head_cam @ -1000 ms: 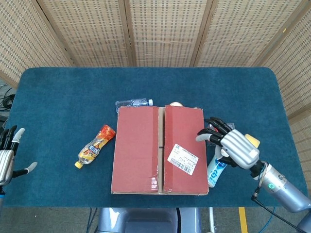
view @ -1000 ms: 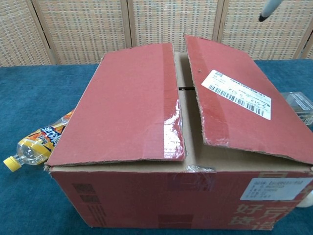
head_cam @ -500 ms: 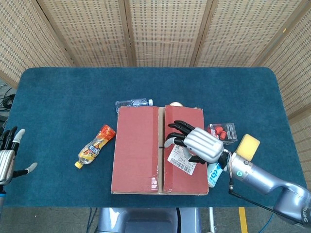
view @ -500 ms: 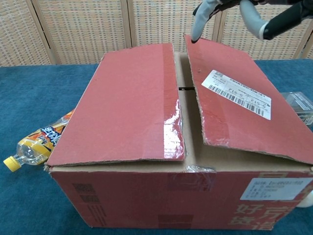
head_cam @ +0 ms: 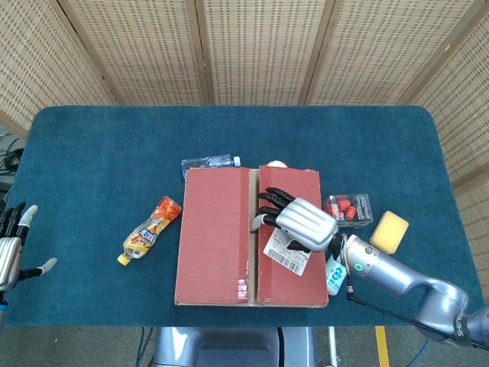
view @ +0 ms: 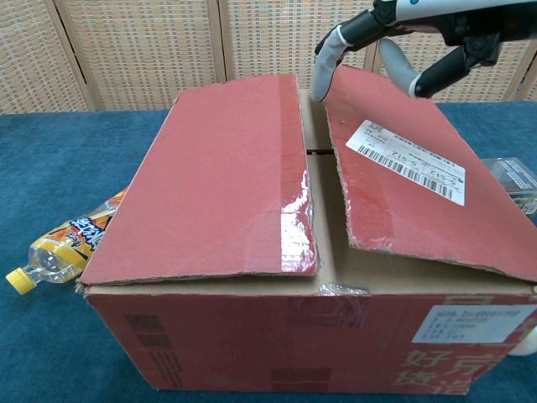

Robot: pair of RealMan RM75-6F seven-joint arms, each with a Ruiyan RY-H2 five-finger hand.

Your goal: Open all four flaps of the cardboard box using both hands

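A red-brown cardboard box (head_cam: 218, 245) (view: 252, 336) stands at the table's front middle, its two long top flaps lying nearly flat with a narrow gap between them. The left flap (view: 210, 176) is down. The right flap (view: 403, 176), with a white barcode label (head_cam: 286, 251), tilts up slightly. My right hand (head_cam: 299, 223) (view: 394, 38) hovers over the right flap, fingers spread, fingertips (view: 320, 75) reaching the gap at the flap's inner edge. It holds nothing. My left hand (head_cam: 11, 248) hangs open at the table's left edge, far from the box.
An orange drink bottle (head_cam: 149, 231) lies left of the box. A clear bottle (head_cam: 206, 162) lies behind it. To the right are a clear pack of red items (head_cam: 350, 208), a yellow sponge (head_cam: 388, 232) and a blue-labelled bottle (head_cam: 334, 273). The table (head_cam: 114, 145) is blue cloth.
My right hand has swung left from beside the box to over the right flap, its fingertips now at the central gap. The left hand and the flaps have not moved.
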